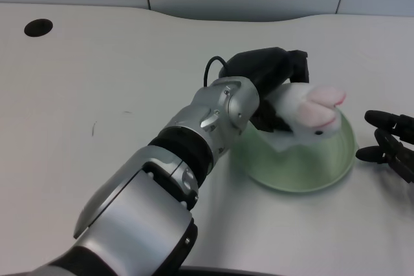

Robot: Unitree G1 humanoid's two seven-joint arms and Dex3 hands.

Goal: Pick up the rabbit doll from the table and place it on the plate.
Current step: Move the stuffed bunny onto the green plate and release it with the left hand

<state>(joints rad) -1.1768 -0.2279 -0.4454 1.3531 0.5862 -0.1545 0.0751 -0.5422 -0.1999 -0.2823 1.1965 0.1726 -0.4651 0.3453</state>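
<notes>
My left hand [275,75] grips the white rabbit doll [307,116] with pink ears. The doll hangs over the middle of the pale green plate [304,169], head pointing right. I cannot tell whether the doll touches the plate's surface. My silver left forearm [213,121] stretches from the lower left and covers the plate's left rim.
My right hand [391,143] rests at the right edge, just beside the plate's right rim. A dark round hole [38,27] sits in the table at the far left. The table's back edge runs along a grey wall.
</notes>
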